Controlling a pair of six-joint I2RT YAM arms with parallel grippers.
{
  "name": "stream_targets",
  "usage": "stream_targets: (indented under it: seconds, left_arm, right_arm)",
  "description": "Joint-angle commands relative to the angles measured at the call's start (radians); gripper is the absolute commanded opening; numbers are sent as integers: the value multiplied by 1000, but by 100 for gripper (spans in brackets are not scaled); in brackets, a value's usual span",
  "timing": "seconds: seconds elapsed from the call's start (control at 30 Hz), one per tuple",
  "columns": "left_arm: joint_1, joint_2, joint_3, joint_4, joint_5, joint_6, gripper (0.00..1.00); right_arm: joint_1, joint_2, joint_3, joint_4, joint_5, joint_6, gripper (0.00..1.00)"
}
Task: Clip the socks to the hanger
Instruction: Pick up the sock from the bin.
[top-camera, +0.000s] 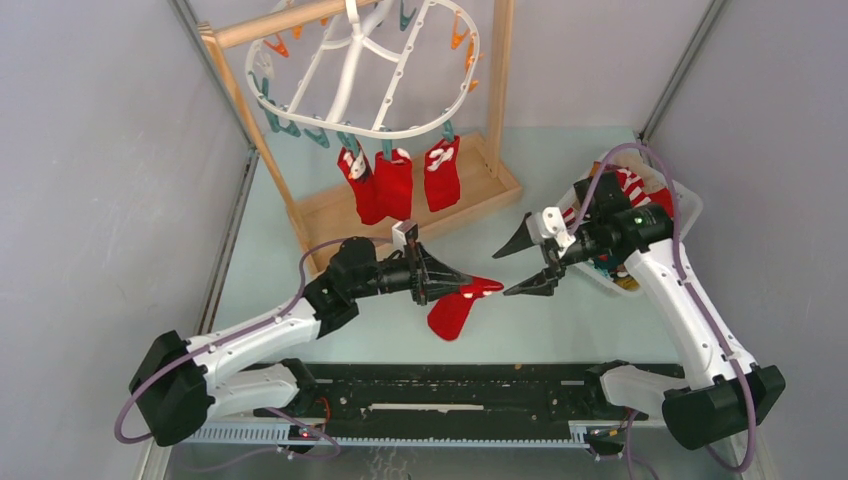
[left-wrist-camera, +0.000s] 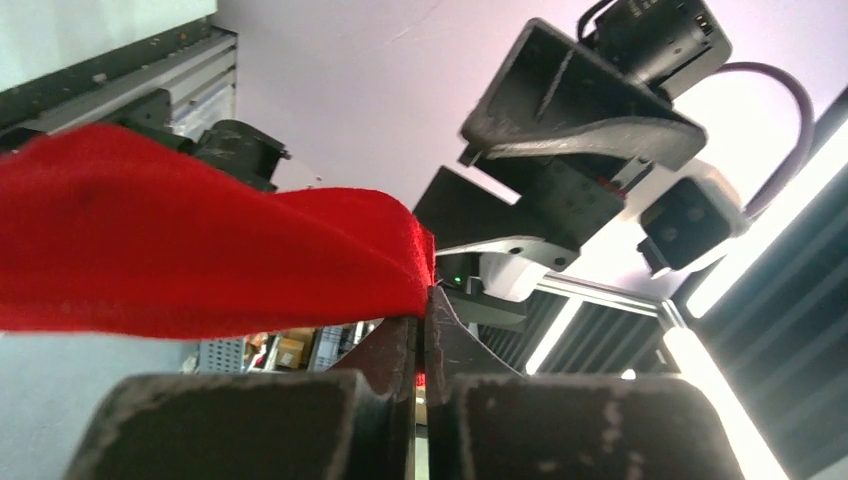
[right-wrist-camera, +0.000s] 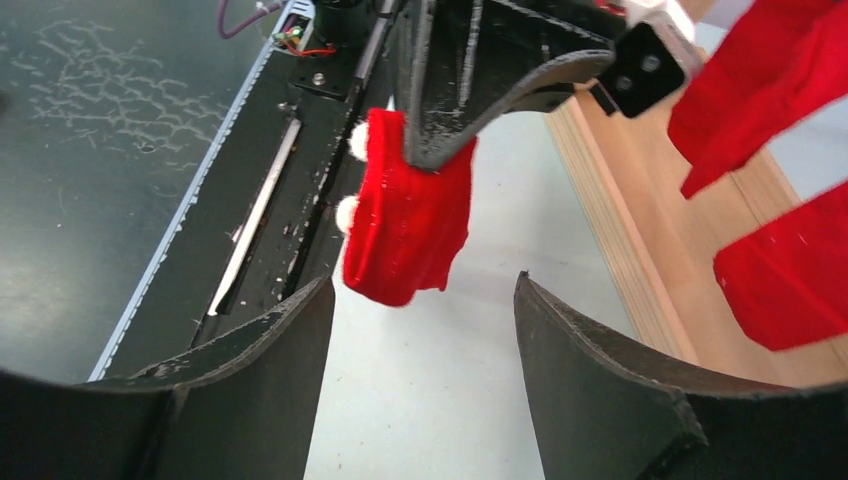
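My left gripper (top-camera: 472, 283) is shut on a red sock (top-camera: 455, 310) with white trim, held above the table; the sock (left-wrist-camera: 200, 245) drapes from the closed tips (left-wrist-camera: 427, 300). My right gripper (top-camera: 513, 268) is open and empty, facing the left gripper a short way to its right; in the right wrist view the sock (right-wrist-camera: 405, 225) hangs ahead of its spread fingers (right-wrist-camera: 420, 285). The white oval hanger (top-camera: 365, 70) hangs on the wooden stand, with three red socks (top-camera: 395, 183) clipped along its near rim. More socks, one red-and-white striped (top-camera: 628, 183), lie at the right.
The wooden stand's tray base (top-camera: 420, 210) sits behind the grippers. A white tray (top-camera: 685, 205) of socks lies under the right arm. A black rail (top-camera: 450, 385) runs along the near table edge. Grey walls close in both sides.
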Motion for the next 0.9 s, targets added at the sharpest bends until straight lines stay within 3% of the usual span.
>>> stream_targets:
  seconds: [0.0, 0.3, 0.47, 0.6, 0.7, 0.77, 0.87]
  left_arm:
    - [3, -37, -15, 95, -23, -74, 0]
    - [3, -55, -52, 121, -57, -99, 0]
    - [4, -44, -53, 150, -64, -110, 0]
    - [4, -36, -58, 177, -71, -126, 1]
    - [5, -35, -66, 185, -79, -132, 13]
    - [7, -36, -67, 183, -76, -112, 25]
    - [19, -52, -67, 180, -64, 11, 51]
  right_arm:
    - [75, -7, -17, 41, 11, 18, 73]
    - [135, -17, -38, 104, 35, 92, 68]
    - [149, -10, -38, 165, 46, 171, 50]
    - [154, -5, -38, 166, 32, 180, 27]
    - [154, -1, -38, 159, 3, 191, 1]
    - [154, 2, -40, 157, -14, 216, 0]
    - [154, 1, -57, 177, -10, 282, 0]
